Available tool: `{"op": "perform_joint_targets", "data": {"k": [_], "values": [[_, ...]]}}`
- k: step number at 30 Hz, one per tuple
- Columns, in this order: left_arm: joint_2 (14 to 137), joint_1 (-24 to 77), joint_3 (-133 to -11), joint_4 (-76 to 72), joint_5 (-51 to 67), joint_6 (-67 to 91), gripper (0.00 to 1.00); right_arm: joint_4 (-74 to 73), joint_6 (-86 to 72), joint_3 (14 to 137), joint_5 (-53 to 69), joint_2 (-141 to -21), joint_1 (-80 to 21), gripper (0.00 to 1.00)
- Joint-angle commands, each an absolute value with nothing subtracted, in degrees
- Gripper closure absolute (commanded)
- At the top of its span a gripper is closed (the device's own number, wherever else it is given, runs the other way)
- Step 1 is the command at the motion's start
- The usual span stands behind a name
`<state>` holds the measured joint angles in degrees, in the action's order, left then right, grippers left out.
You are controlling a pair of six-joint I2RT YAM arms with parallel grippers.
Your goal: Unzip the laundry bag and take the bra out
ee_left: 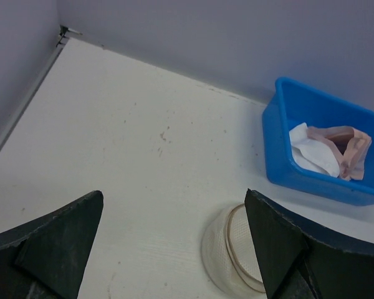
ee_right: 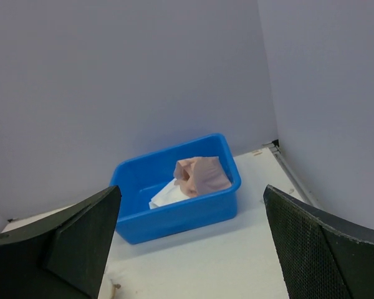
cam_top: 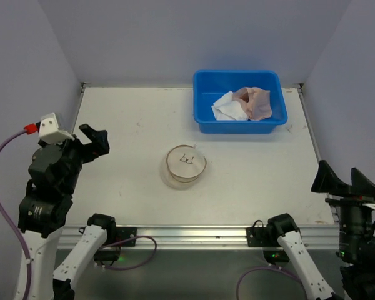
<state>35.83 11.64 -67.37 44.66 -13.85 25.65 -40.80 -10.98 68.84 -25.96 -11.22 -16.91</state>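
The laundry bag is a small round white mesh pouch with a tan zipper band and a tiny bra outline on its flat top. It sits shut at the table's middle, and part of it shows in the left wrist view. No bra shows outside it. My left gripper is open and empty, raised at the table's left, well left of the bag. My right gripper is open and empty, raised at the table's near right edge, far from the bag.
A blue plastic tub stands at the back right, holding a white cloth and a pink garment. It also shows in the right wrist view. Grey walls enclose the table on three sides.
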Motion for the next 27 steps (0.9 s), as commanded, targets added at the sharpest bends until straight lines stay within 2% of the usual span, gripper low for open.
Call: {"op": "perform_joint_targets", "data": {"k": [1, 14, 27], "values": [[34.28, 11.25, -71.27, 48.77, -15.99, 22.50, 0.00, -41.66, -8.26, 69.52, -24.88, -8.80, -16.79, 0.01], [27.16, 11.25, -73.56, 52.20, -18.37, 22.41, 0.00, -41.40, -7.56, 68.91, -22.24, -5.10, -16.88, 0.01], [26.28, 11.34, -72.16, 51.94, -17.67, 23.11, 0.00, -41.49, -7.73, 69.17, -20.57, -4.66, -16.88, 0.01]]}}
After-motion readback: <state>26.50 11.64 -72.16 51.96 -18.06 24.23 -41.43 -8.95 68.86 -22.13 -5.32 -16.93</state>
